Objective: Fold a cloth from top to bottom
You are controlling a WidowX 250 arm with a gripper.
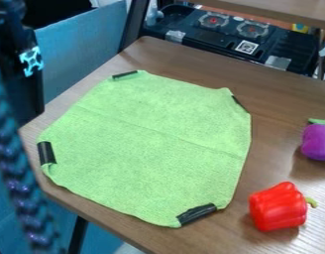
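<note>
Cloth (148, 149), green, spread flat and unfolded on the table (191, 64) — faint crease across the middle, black strips (197, 214) at the four corners, slight curl at the left one. At the table's right side, red pepper (278, 207) towards the front, purple toy (316, 143) farther back. Beyond the table's far edge, dark stove (218, 37). Left of the table, black arm (20, 94). Gripper wide or narrow — impossible to tell.
</note>
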